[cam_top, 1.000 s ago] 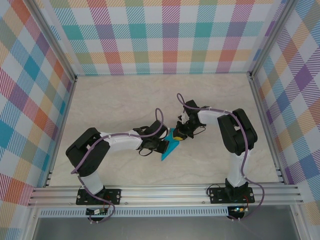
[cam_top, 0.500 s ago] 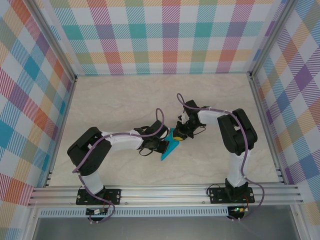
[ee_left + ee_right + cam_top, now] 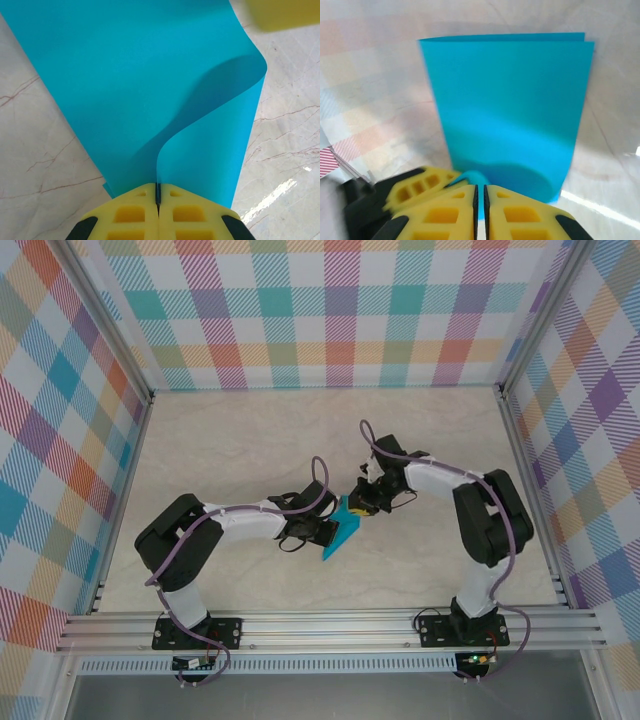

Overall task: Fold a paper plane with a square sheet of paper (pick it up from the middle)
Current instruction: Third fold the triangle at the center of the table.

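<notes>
Within the last second the right arm's elbow swung outward, and the right claw (image 3: 363, 500) rose, slightly open, over the square sheet of paper (image 3: 338, 532), which was doubled over above the middle of the tabletop (image 3: 240, 440). The left claw (image 3: 322, 532) kept the opposite edge clamped, so the folding looked well under way.

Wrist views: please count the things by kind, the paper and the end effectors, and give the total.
Teal paper sheet: 1
Yellow end effectors: 2 (left end effector, right end effector)
Total: 3
</notes>
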Tool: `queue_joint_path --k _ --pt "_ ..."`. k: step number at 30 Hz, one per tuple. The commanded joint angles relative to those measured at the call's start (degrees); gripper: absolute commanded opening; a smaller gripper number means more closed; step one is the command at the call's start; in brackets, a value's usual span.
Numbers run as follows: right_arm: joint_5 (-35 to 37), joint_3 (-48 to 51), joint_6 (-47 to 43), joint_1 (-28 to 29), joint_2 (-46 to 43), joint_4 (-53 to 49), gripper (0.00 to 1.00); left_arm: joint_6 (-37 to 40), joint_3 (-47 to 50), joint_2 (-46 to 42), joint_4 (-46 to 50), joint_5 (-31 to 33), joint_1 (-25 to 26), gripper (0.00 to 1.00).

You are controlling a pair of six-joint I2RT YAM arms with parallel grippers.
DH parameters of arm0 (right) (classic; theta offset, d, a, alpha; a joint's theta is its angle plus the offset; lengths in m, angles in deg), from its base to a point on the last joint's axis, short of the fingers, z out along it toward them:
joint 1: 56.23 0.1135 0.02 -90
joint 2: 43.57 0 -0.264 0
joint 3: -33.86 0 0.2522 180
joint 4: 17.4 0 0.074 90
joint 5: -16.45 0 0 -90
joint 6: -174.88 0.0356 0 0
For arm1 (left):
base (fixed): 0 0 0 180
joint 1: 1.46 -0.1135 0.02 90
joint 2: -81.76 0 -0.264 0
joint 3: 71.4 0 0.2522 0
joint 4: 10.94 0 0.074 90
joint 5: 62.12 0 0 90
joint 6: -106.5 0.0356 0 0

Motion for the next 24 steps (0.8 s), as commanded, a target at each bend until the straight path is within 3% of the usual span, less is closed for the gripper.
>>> queue_joint_path --k 1,6,12,24 --pt "1.78 4.22 2.9 -0.26 -7.26 2.09 0.13 0.34 1.79 1.25 1.36 1.43 -0.74 0.0" --pt "-1.72 16.96 11.08 0.06 -15.96 14.61 0.11 0.29 2.15 1.07 0.92 1.12 -0.74 0.0" --pt "-3.68 28.07 21.06 3.05 -18.96 30.33 0.04 -0.23 2.54 1.24 0.58 1.22 -0.68 0.0" --pt "0.17 32.73 28.27 7.4 -17.17 40.25 0.0 -0.24 1.7 1.2 1.47 1.08 -0.75 0.0"
